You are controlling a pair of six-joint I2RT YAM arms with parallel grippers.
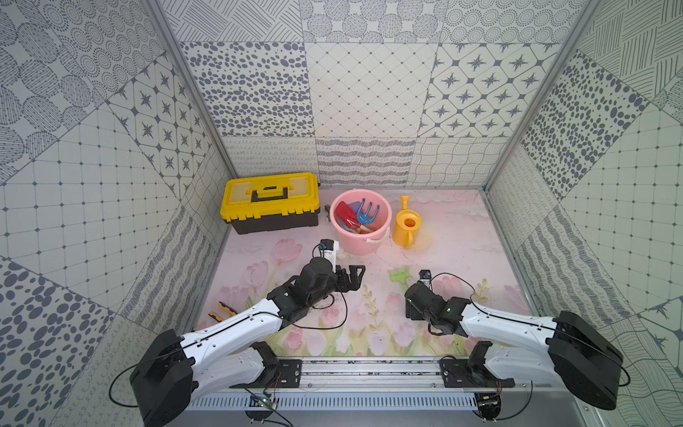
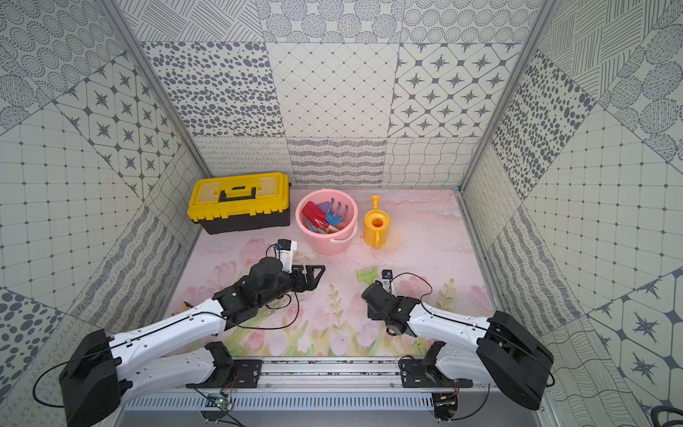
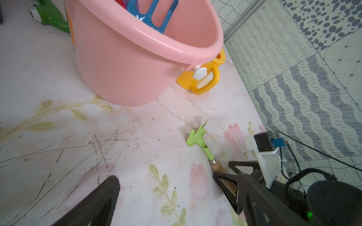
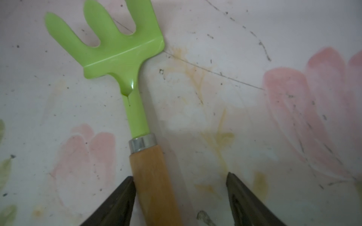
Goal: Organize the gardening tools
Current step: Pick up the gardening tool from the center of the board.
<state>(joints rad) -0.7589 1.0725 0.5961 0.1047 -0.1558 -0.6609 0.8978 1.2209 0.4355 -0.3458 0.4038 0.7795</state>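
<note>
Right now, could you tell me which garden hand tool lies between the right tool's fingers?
The green rake, flat on the mat; the red spade, blue fork and purple scoop stand in the pink bucket.

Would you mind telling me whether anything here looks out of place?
Yes: the rake lies flat on the table, apart from the other tools, which sit in the bucket. Pliers lie loose too.
</note>
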